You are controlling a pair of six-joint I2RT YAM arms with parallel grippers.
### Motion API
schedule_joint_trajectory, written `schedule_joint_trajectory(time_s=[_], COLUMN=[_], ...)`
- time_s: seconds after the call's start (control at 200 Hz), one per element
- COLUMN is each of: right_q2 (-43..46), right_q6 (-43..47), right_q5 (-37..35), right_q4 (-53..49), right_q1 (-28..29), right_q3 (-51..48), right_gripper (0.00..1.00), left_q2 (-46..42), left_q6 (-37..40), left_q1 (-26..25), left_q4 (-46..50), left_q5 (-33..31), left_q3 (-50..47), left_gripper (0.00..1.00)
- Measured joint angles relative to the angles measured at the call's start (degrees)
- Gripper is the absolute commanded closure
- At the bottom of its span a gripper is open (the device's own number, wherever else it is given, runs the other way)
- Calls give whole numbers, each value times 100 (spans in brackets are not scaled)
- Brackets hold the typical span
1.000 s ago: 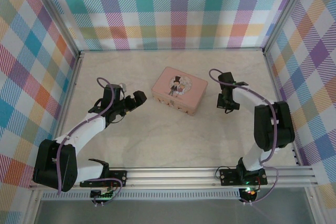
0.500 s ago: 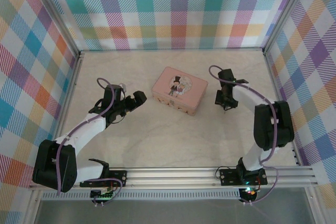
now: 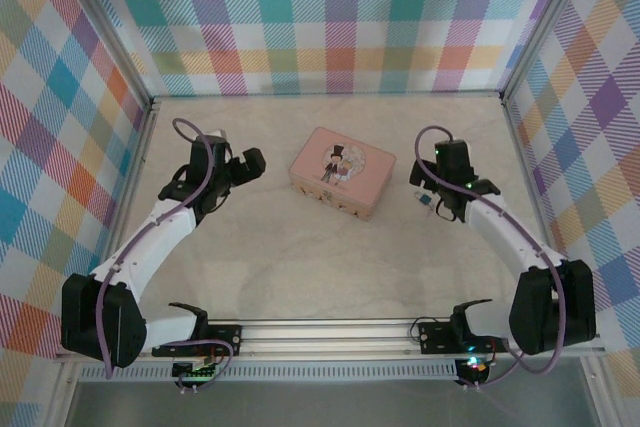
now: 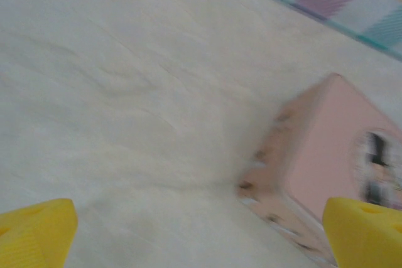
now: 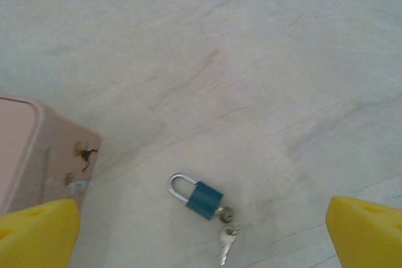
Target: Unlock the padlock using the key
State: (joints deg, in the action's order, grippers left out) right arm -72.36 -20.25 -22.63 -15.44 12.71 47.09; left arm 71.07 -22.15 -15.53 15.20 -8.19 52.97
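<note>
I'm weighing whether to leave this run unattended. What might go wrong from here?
The padlock and key lie flat and close together on the table; the open right end effector might nudge them away rather than grip either.
The pink tin sits just beside the padlock, so that end effector may clip it coming down.
The left end effector is on the tin's far side, so reaching the padlock means going around it.

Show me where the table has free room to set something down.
The widest bare patch of the pale marbled table lies between the pink rectangular tin and the near aluminium rail. A narrower strip runs behind the tin, along the checked back wall. Crowded: right of the tin, where the small blue padlock and silver key lie by the open right gripper.
</note>
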Motion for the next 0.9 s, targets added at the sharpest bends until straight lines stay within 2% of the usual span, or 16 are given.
schedule_joint_trajectory(time_s=[0.105, 0.23, 0.365, 0.5, 0.6, 0.725, 0.825, 0.9], right_q2=[111, 109, -173, -835, -1226, -1246, -1434, -1539], right_q6=[354, 789, 1202, 1639, 1843, 1932, 1950, 1902], right_q5=[-446, -870, -1060, -1032, -837, -201, 505, 728], right_q4=[841, 1856, 3180, 4651, 5462, 5980, 6596, 6513], right_q1=[0, -2, -28, -79, -170, -450, -796, -960], right_q3=[-619, -1300, -1882, -2269, -2533, -2660, -2715, -2684], right_gripper=[0, 0, 0, 0, 0, 0, 0, 0], left_q2=[2, 2, 247, 748, 966, 1585, 1950, 1956], left_q6=[627, 1272, 1589, 1805, 1915, 2100, 2179, 2181], left_q1=[142, 459, 686, 706, 726, 861, 909, 957], left_q4=[-101, -870, -1832, -2848, -3729, -5510, -5591, -5766], left_q5=[-756, -1309, -1469, -1408, -1373, -1003, -662, -581], left_q3=[-120, -841, -1740, -2129, -2347, -3010, -3071, -3064], left_gripper=[0, 0, 0, 0, 0, 0, 0, 0])
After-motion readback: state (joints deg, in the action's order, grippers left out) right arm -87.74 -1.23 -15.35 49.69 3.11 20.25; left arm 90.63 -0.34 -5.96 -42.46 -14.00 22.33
